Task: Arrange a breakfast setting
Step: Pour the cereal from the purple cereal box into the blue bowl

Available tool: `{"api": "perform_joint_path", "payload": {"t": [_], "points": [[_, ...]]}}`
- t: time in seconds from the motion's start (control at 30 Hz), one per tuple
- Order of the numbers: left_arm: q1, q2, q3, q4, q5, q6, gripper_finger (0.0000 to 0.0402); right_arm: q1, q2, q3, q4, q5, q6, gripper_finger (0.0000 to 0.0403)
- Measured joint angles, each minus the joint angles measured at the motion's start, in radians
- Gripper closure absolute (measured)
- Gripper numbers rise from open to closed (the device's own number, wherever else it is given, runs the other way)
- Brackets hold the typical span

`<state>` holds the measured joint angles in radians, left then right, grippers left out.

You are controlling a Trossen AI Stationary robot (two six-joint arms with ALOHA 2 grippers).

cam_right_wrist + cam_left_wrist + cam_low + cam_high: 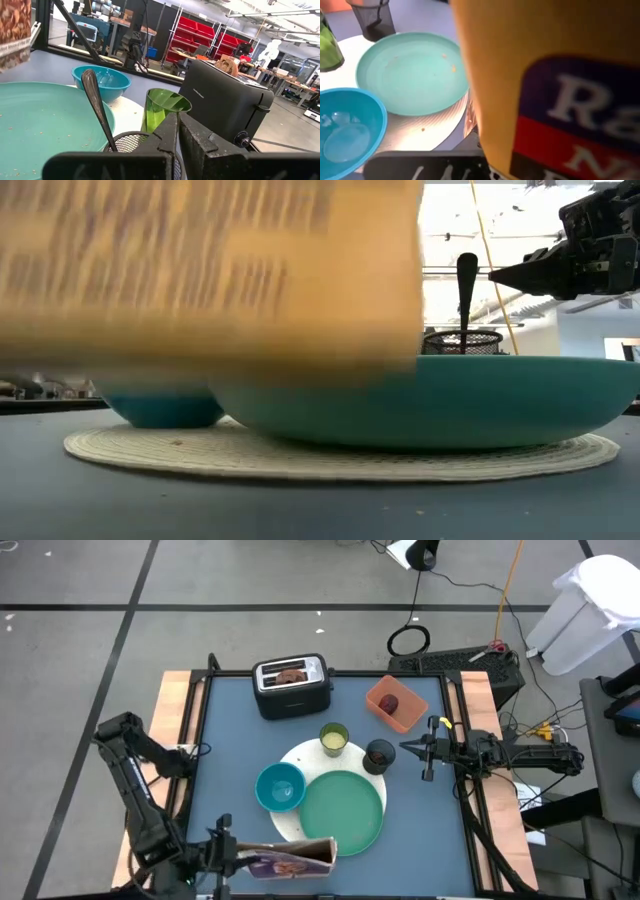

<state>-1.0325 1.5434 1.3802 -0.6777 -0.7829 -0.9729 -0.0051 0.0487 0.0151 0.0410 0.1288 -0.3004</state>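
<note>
Left gripper's got the cereal box, breakfast stuff is bunched mid-counter

The left gripper (222, 855) is clamped on a cereal box (290, 858) held up in the air above the near edge of the counter (230, 730), just beside the large green plate (342, 810). That plate sits on the white round disc (292, 827) with the blue bowl (279, 786) next to it and the lime cup (333, 737) behind. The small black cup (379, 755) has the metal spoon (97, 107) standing in it. The right gripper (408, 749) hovers just beside that cup, fingers pressed together on nothing. The brown bagel (292, 672) sits in the black toaster (291, 686), and the dark-red fruit (388, 702) is in the orange tray (403, 716).
</note>
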Motion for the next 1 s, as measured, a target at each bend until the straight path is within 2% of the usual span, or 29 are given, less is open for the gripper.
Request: {"api": "perform_joint_path", "payload": {"t": [0.27,0.7,0.87,1.0], "points": [[0.017,-0.107,0.000,0.010,-0.002,0.052,0.0397,0.000,0.000,0.000,0.000,0.000,0.000,0.0390],[0.181,-0.197,0.001,0.258,-0.007,0.480,0.0397,0.000,0.000,0.000,0.000,0.000,0.000,0.0390],[0.258,-0.197,0.001,0.324,-0.007,0.591,0.0397,0.000,0.000,0.000,0.000,0.000,0.000,0.0390],[0.324,-0.197,0.002,0.344,0.012,0.614,0.0397,0.000,0.000,0.000,0.011,0.001,0.000,0.0390]]}}
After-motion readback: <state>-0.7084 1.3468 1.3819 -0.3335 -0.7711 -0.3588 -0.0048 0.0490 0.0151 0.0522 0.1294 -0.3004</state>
